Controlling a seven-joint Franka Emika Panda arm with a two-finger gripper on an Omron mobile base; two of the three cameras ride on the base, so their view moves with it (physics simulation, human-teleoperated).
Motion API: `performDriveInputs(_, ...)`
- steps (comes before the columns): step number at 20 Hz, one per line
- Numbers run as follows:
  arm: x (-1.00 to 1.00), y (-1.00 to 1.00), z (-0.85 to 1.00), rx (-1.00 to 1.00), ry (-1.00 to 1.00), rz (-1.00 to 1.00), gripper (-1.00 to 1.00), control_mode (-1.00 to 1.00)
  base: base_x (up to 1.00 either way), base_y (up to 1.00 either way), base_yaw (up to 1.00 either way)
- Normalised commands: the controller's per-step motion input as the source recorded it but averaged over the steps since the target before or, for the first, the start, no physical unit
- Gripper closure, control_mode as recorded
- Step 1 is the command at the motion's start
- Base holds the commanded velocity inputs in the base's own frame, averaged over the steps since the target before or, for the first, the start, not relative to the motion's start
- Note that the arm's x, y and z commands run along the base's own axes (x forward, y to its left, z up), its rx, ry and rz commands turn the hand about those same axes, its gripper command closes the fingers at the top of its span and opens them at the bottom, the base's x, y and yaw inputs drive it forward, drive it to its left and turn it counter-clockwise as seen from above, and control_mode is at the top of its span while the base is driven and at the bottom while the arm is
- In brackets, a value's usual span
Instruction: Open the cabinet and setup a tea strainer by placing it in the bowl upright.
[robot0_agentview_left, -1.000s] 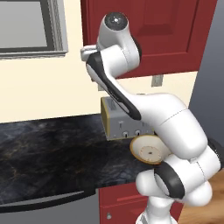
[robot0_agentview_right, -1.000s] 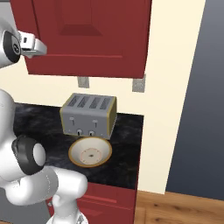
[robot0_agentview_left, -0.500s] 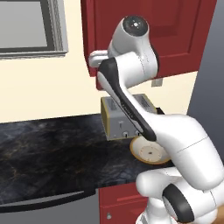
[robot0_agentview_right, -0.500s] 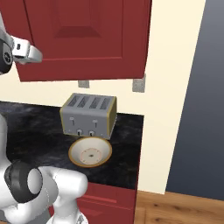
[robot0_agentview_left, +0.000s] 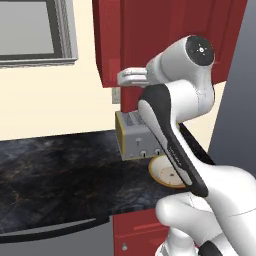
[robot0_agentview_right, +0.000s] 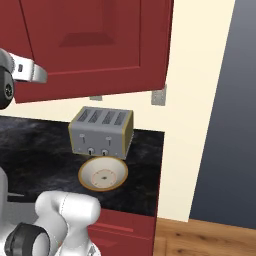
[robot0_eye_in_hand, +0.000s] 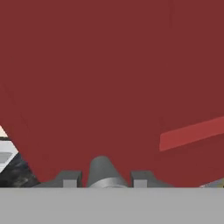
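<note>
The dark red cabinet (robot0_agentview_left: 170, 30) hangs above the counter, and its raised-panel door (robot0_agentview_right: 95, 45) is swung slightly out at its lower left corner. My gripper (robot0_eye_in_hand: 103, 177) is at that corner, its two fingertips on either side of the round silver knob (robot0_eye_in_hand: 102, 168), shut on it. From the left base view the hand (robot0_agentview_left: 131, 77) reaches left to the door's edge. The cream bowl (robot0_agentview_right: 103, 175) with its tan rim lies on the counter in front of the toaster, also seen as the bowl (robot0_agentview_left: 167, 172) behind my forearm. The tea strainer is hidden.
A silver four-slot toaster (robot0_agentview_right: 102, 131) stands under the cabinet on the black stone counter (robot0_agentview_left: 55, 170). A grey framed window (robot0_agentview_left: 35, 30) is on the wall at left. A low red cabinet front (robot0_agentview_right: 125, 227) sits below the counter, and a dark wall (robot0_agentview_right: 220, 125) lies to the right.
The hand has drawn back from the wall with the knob, and the door's lower left corner has swung out toward the cameras. My upper arm has swung right.
</note>
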Motion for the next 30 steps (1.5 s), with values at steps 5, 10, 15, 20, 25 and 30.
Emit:
performDriveInputs(5, -0.65, -0.32, 0.50, 0.14, 0.00, 0.05, 1.00, -1.00, 0.00, 0.00, 0.00)
performDriveInputs(10, -0.84, -0.40, 0.34, 0.12, 0.01, 0.02, 1.00, -1.00, 0.00, 0.00, 0.00)
performDriveInputs(15, -0.89, -0.39, 0.30, 0.09, 0.00, 0.02, 1.00, -1.00, 0.00, 0.00, 0.00)
performDriveInputs(20, -0.79, -0.42, 0.32, 0.11, 0.01, 0.01, 1.00, -1.00, 0.00, 0.00, 0.00)
performDriveInputs(25, -0.71, -0.41, 0.08, 0.03, 0.01, 0.01, 1.00, -1.00, 0.00, 0.00, 0.00)
performDriveInputs(30, -0.44, -0.48, 0.01, 0.05, 0.00, 0.00, 1.00, -1.00, 0.00, 0.00, 0.00)
